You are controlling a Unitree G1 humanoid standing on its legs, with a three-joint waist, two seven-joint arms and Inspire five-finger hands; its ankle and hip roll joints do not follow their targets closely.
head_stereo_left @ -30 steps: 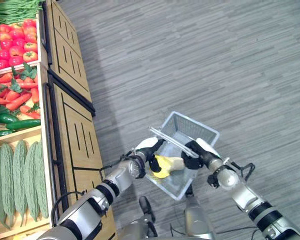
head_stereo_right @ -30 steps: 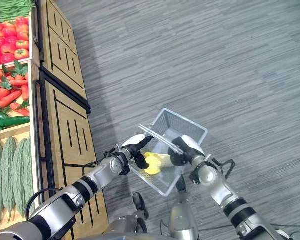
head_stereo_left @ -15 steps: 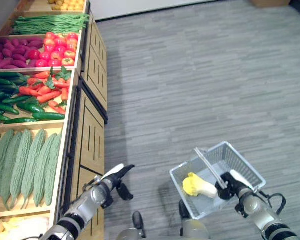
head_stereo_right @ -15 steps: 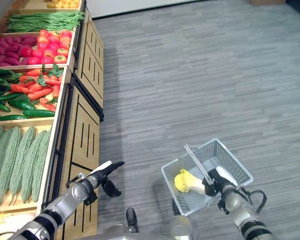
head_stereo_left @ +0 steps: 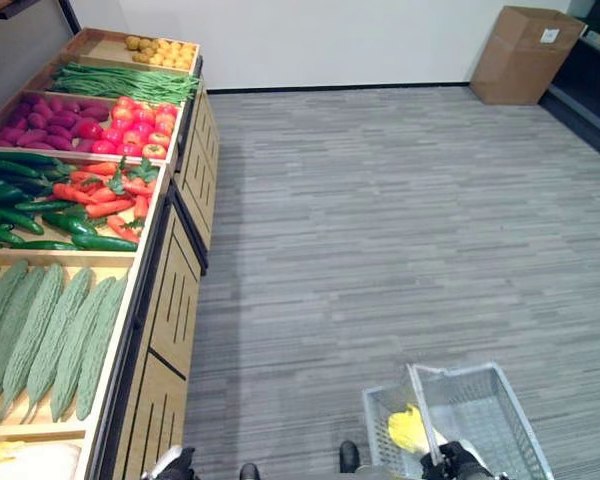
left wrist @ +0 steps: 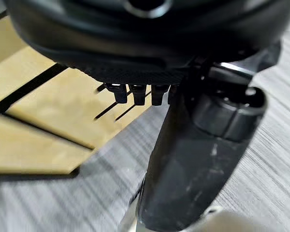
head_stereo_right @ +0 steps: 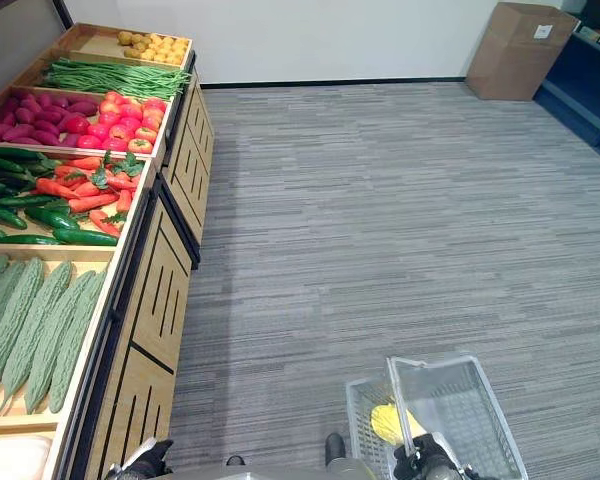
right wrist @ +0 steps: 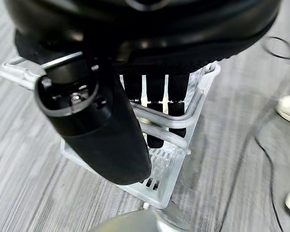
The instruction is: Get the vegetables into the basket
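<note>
Fingers of the robot's right hand (right wrist: 154, 104) curl round the twin metal handles of a pale grey plastic mesh basket (head_stereo_left: 480, 420), clamped on them, at the lower right of the head views. Inside the basket, toward its left end, lies a yellow vegetable (head_stereo_left: 408, 430), partly hidden by the raised handles.

At the bottom edge, lower left of centre, a tip of the robot's left hand (head_stereo_left: 176, 465) peeks into the frame. In its own wrist view the left hand (left wrist: 198, 159) hangs with fingers pointing straight out and the thumb extended, holding nothing, beside the wooden panelled front of the stand.

Along the left side runs a long wooden display stand (head_stereo_left: 175, 290) with bins: yellow and white vegetables nearest, then pale green bitter gourds (head_stereo_left: 50, 335), then dark cucumbers (head_stereo_left: 25, 215) beside orange carrots (head_stereo_left: 105, 195), red tomatoes (head_stereo_left: 130, 135), green beans (head_stereo_left: 125, 82) and small yellow produce (head_stereo_left: 160, 47) at the far end. A brown cardboard box (head_stereo_left: 525, 42) stands at the upper right against the white wall, on the grey striped floor (head_stereo_left: 380, 220).
</note>
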